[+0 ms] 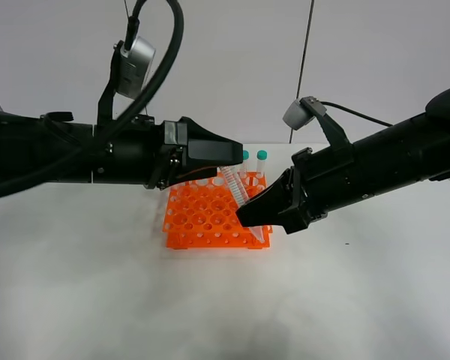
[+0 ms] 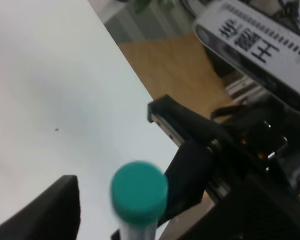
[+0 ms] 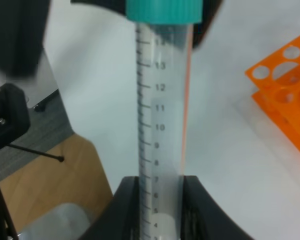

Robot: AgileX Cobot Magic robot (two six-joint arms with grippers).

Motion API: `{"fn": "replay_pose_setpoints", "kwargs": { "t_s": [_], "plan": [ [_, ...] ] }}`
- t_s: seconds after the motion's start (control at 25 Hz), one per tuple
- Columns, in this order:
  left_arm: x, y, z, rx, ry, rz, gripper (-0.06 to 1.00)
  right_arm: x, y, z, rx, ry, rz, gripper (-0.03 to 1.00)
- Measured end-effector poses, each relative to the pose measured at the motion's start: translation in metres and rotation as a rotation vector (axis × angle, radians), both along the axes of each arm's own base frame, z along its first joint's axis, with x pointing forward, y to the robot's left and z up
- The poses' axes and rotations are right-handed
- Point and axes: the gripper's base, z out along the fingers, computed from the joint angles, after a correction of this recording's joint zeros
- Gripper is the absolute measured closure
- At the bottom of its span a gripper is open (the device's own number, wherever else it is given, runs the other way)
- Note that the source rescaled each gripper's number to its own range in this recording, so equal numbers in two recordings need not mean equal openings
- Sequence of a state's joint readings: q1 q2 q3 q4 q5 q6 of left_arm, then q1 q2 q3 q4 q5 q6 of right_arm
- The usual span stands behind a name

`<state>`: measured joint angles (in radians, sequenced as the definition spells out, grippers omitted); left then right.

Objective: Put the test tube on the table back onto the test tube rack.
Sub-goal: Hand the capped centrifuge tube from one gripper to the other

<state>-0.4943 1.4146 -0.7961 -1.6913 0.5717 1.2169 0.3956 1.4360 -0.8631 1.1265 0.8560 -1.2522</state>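
- Your right gripper (image 1: 249, 217) has its jaws clamped on the test tube (image 1: 236, 189), gripping the clear graduated barrel partway along (the right wrist view shows the printed scale running up to the cap).
- The tube is off the tabletop (image 1: 97, 300) and tilted. Its upper end leans toward your left gripper (image 1: 232, 159), and its lower end is down by the near right corner of the orange test tube rack (image 1: 202, 221).
- I can't tell whether that tip touches the rack.
- Your left gripper's jaws are spread wide. The tube's teal cap (image 2: 139, 192) sits right in front of them in the left wrist view, with nothing gripped.
- Two other teal-capped tubes (image 1: 262, 157) stand upright along the rack's far edge.
- The rack itself sits on the white tabletop between your two arms.
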Motion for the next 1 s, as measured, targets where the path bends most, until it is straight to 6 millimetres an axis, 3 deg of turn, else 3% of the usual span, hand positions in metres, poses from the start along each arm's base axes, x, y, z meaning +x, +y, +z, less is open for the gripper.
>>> {"fn": "replay_pose_setpoints", "kwargs": {
  "t_s": [0.24, 1.0],
  "plan": [
    [0.004, 0.002, -0.003, 0.048, -0.014, 0.052, 0.00, -0.009, 0.015, -0.001, -0.013, -0.018, 0.034, 0.94],
    [0.004, 0.002, -0.004, 0.055, -0.001, 0.059, 0.00, -0.004, 0.013, -0.003, -0.052, -0.015, -0.042, 0.94]
  ]
}}
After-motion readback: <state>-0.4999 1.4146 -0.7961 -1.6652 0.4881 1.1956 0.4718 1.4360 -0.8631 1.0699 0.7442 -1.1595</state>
